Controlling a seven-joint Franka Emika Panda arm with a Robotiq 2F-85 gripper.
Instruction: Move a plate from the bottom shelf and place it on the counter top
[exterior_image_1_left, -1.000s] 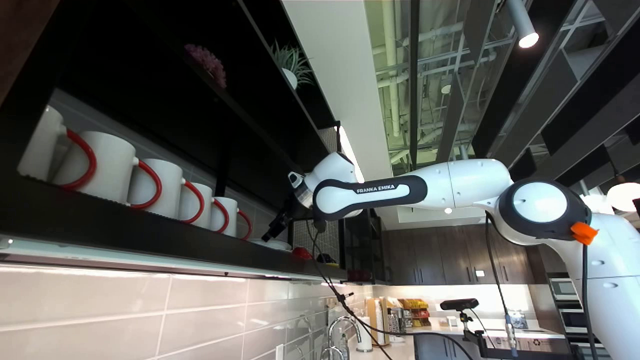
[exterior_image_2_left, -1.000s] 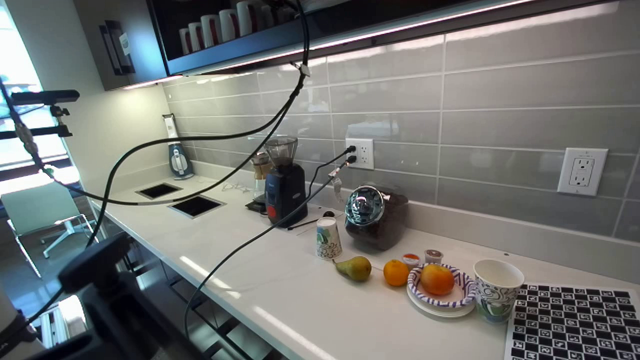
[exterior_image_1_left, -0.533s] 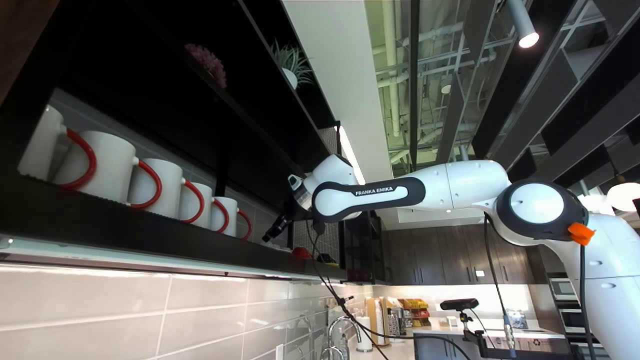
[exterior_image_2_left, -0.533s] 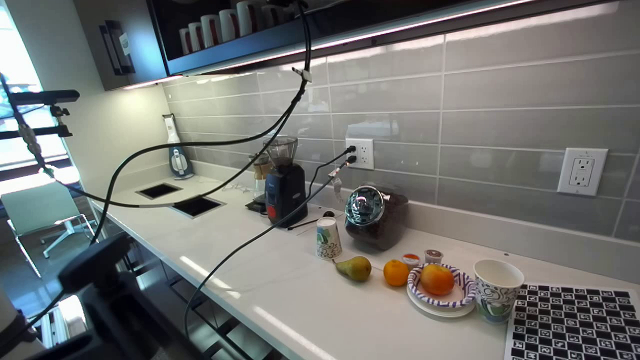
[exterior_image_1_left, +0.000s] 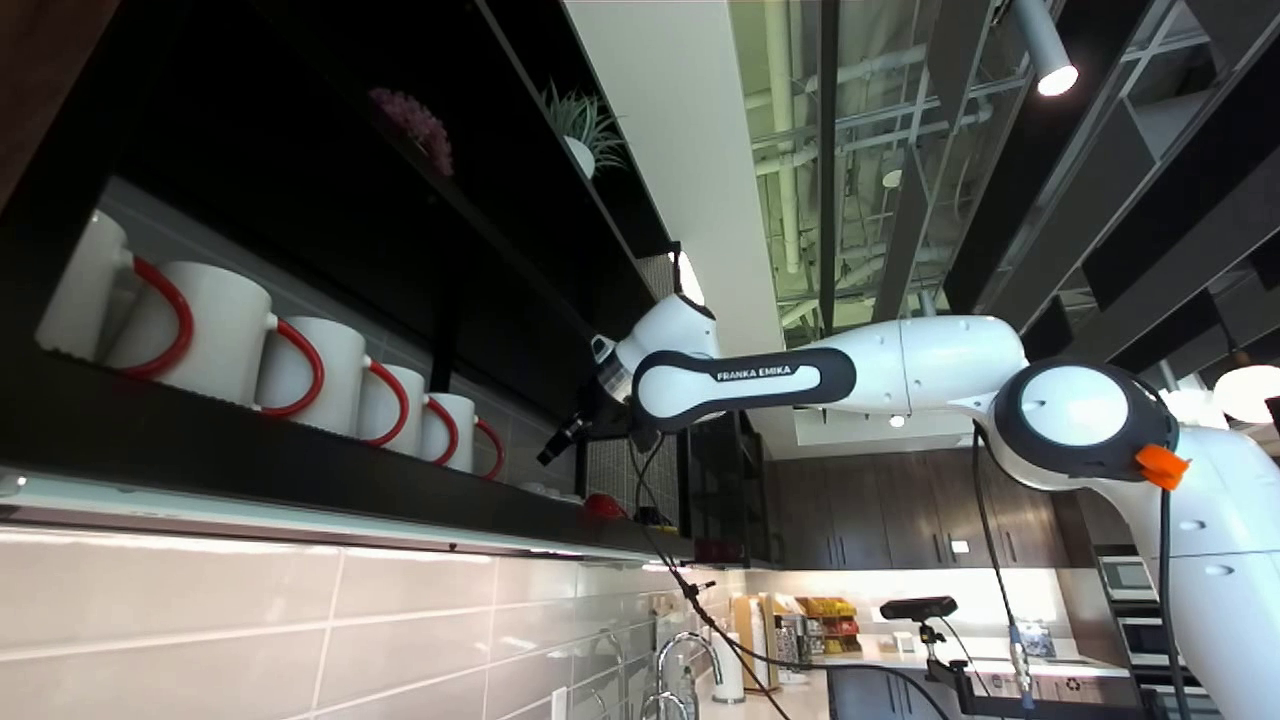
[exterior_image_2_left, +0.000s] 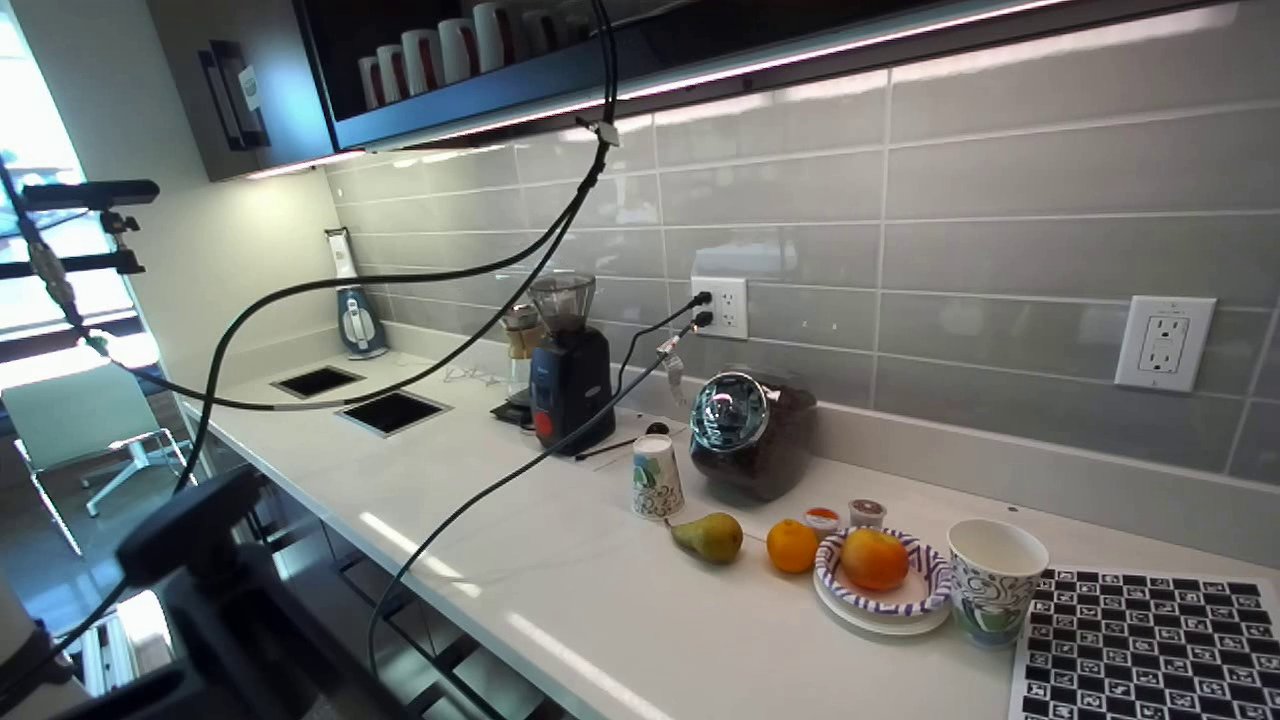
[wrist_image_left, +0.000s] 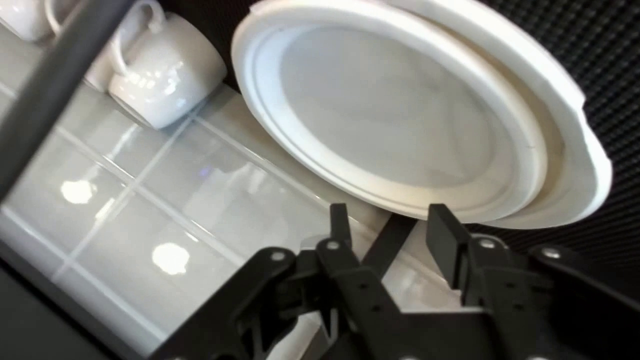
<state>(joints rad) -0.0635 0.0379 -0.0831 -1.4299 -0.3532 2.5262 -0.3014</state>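
A white robot arm (exterior_image_1_left: 930, 360) reaches toward the space beneath a higher black shelf (exterior_image_1_left: 480, 310). Its tool (wrist_image_left: 390, 220) has its fingers spread, pinching nothing; the tile wall (wrist_image_left: 240, 195) and a dark strip (wrist_image_left: 388, 244) show through the gap. The round white plate (wrist_image_left: 390, 110) lies on the bottom shelf (exterior_image_1_left: 300, 460), resting in or on a wider white dish (wrist_image_left: 582, 162), probably stacked that way to save room. In an exterior view both show only as a pale sliver (exterior_image_1_left: 545, 491) below the tool, apart from it. The tool slants down from the front, likely because that overhead shelf blocks a straight drop, and the plate's thin rim looks the best place to pinch. White mugs (exterior_image_1_left: 215, 335) stand in a row, red handles facing out, presumably for easy grabbing. Lower down, the white tabletop (exterior_image_2_left: 590, 600), where the plate should end up, carries a pear (exterior_image_2_left: 710, 538) and paper cups (exterior_image_2_left: 657, 482); the lift seems yet to happen.
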